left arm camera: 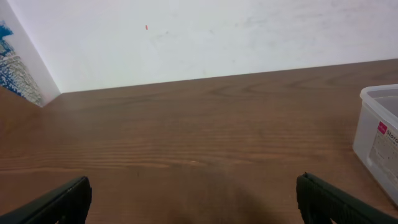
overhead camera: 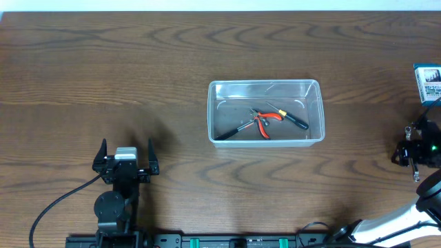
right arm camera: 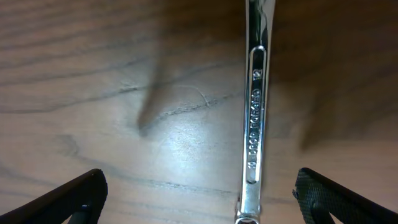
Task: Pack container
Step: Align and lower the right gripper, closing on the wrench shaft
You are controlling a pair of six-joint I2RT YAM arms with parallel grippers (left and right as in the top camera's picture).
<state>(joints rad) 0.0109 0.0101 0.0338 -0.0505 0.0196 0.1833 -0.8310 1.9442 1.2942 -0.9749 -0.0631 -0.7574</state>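
Observation:
The clear plastic container stands at the table's middle; its corner shows in the left wrist view. Inside lie red-handled pliers, a black screwdriver with a yellow collar and another black-handled tool. My left gripper is open and empty at the front left, away from the container. My right gripper is at the far right edge, open, low over a chrome wrench that lies on the wood between its fingers, nearer the right finger.
A small blue-and-white box stands at the right edge, just behind my right gripper. A white wall runs behind the table's far edge. A black cable trails from the left gripper.

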